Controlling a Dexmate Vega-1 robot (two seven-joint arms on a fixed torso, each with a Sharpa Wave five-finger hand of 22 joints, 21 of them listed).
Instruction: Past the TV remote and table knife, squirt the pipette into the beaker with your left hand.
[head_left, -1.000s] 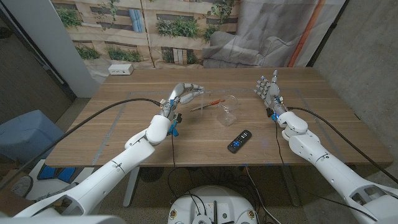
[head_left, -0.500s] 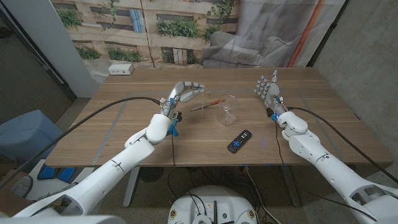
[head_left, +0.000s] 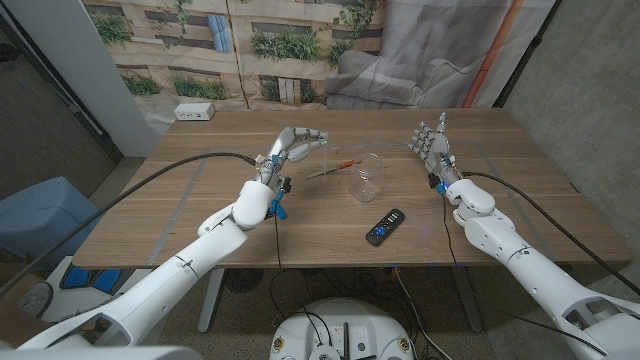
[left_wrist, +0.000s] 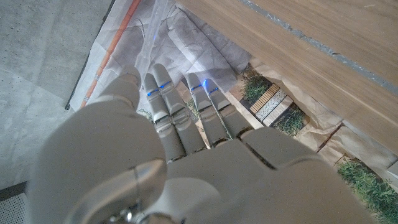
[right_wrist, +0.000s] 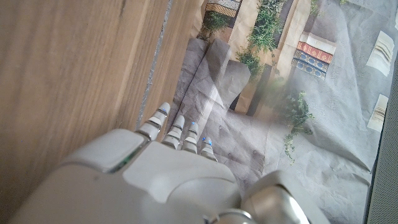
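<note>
Near the middle of the wooden table we see the clear beaker standing upright, with the table knife, red-handled, lying just to its left, and the black TV remote lying nearer the robot, on the beaker's near right. We can make out the thin, clear pipette upright under our left hand's fingertips, apart from the knife. Our left hand is raised to the left of the knife, fingers nearly closed and curved toward the beaker, and we see the pipette held in it. It stands well apart from the beaker, with the knife between them. In the left wrist view the same hand shows its back, thumb and fingers closed on the pipette. Our right hand stands upright to the right of the beaker, fingers spread and holding nothing. A white power strip lies at the table's far left corner.
</note>
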